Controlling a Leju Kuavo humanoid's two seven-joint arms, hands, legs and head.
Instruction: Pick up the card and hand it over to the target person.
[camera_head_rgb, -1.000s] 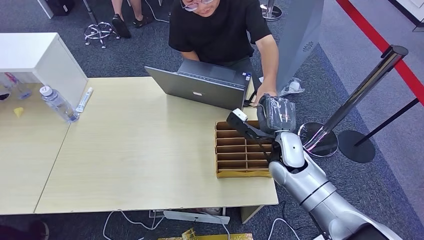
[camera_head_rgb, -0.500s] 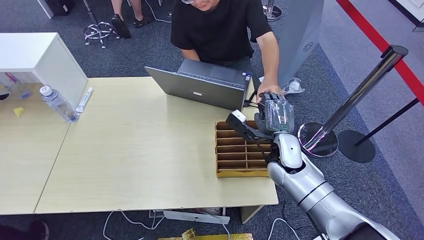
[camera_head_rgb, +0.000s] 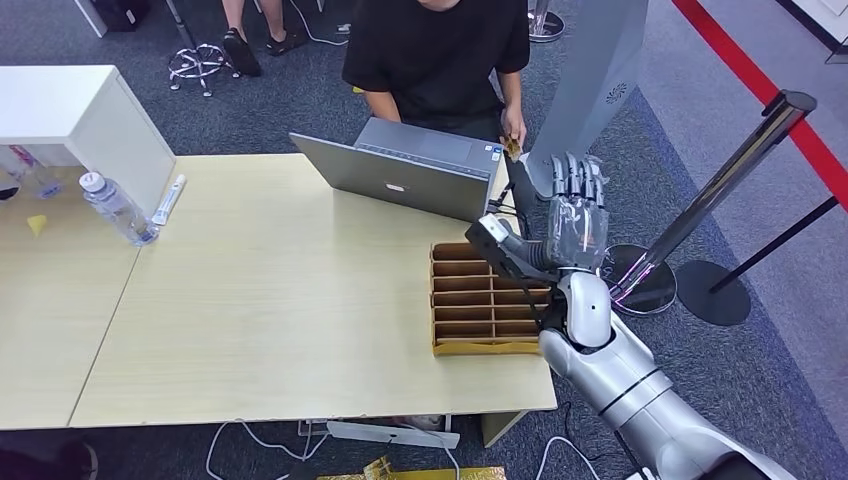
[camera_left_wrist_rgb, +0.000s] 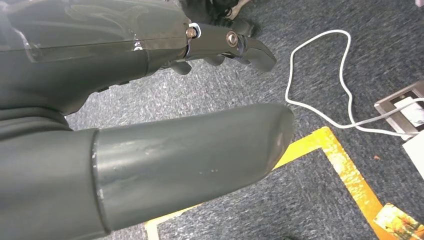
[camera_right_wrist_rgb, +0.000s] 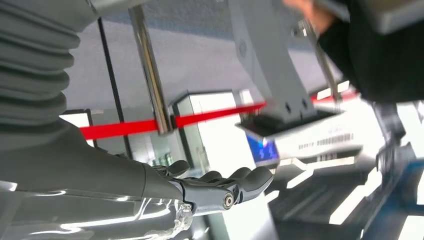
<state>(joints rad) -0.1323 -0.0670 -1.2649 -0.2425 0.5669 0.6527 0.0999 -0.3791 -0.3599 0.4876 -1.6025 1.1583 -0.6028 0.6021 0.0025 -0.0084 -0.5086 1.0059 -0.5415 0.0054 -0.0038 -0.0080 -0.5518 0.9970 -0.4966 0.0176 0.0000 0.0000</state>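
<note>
The card (camera_head_rgb: 512, 147) is a small golden piece, now pinched in the hand of the person (camera_head_rgb: 440, 60) in a black shirt who sits behind the laptop. My right hand (camera_head_rgb: 575, 208) is raised past the table's far right corner, fingers straight and spread upward, holding nothing. It stands a little to the right of and below the card, apart from it. The right wrist view shows the same fingers (camera_right_wrist_rgb: 225, 192) stretched out and bare. Hanging over grey carpet, my left hand (camera_left_wrist_rgb: 150, 125) has its thumb apart from its fingers and nothing in it.
A grey laptop (camera_head_rgb: 400, 170) stands open at the table's far edge. A divided cardboard box (camera_head_rgb: 485, 300) lies just left of my right forearm. A water bottle (camera_head_rgb: 115, 208) and white cabinet (camera_head_rgb: 70, 110) are far left. A stanchion post (camera_head_rgb: 720, 190) stands to the right.
The person's hand, which had reached to my right hand, has drawn back toward their body with the card. My right hand's fingers have opened and straightened upward.
</note>
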